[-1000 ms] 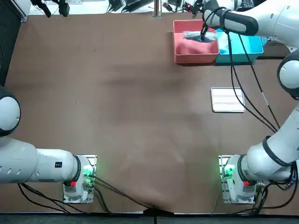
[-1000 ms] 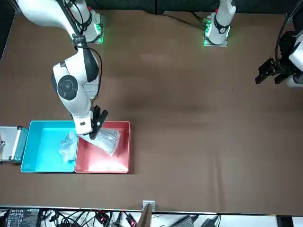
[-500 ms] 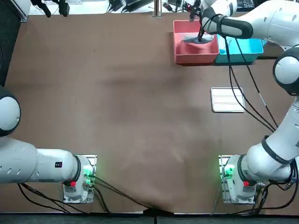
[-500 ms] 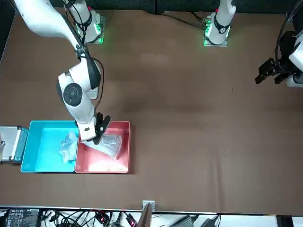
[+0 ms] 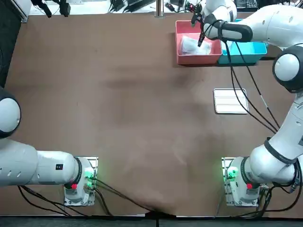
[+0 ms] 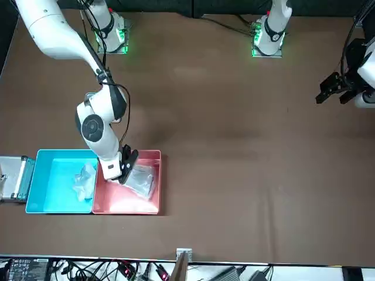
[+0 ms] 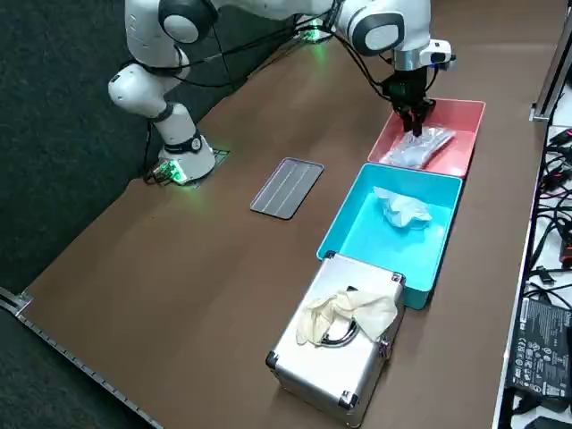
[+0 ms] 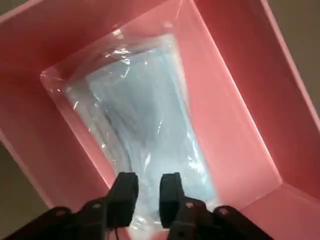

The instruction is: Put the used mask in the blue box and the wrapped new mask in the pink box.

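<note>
The wrapped new mask [image 8: 145,115] lies flat in the pink box [image 8: 240,75], seen too in the top view as wrapped mask [image 5: 189,45] inside pink box [image 5: 178,47]. My right gripper [image 8: 148,187] hovers just above the mask's near end, open by a narrow gap with nothing between the fingers. In the front view the gripper [image 6: 125,170] sits over the pink box's side nearest the blue box [image 6: 53,181]. The crumpled used mask [image 7: 402,208] lies in the blue box [image 7: 357,232].
A silver case [image 7: 344,344] with pale gloves on its lid stands against the blue box's far end. A grey ridged plate [image 5: 230,101] lies on the brown table between the boxes and my right arm's base. Black cables hang from the arm.
The gripper moved lower and further into the pink box with the wrapped mask. The mask now lies flat on the box floor, free of the fingers.
</note>
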